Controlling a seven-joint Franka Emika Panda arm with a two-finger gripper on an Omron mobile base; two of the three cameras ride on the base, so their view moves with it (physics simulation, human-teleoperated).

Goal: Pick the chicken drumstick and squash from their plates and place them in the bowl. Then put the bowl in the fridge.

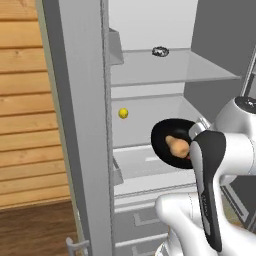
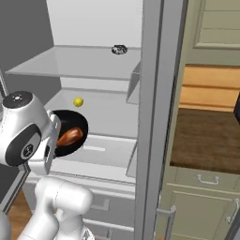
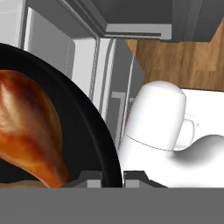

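1. While the arm is raised in front of the open fridge, the left base view shows the bowl held tilted, mouth toward the camera, the squash inside; the shelf lies beyond it, further in.
2. In the right base view the chicken drumstick lies in the bowl, left of the fridge's door edge, the small yellow ball just behind.
3. In the hand view the gripper has its fingers together, clamped on the bowl's rim; the drumstick's long axis runs diagonally toward them.
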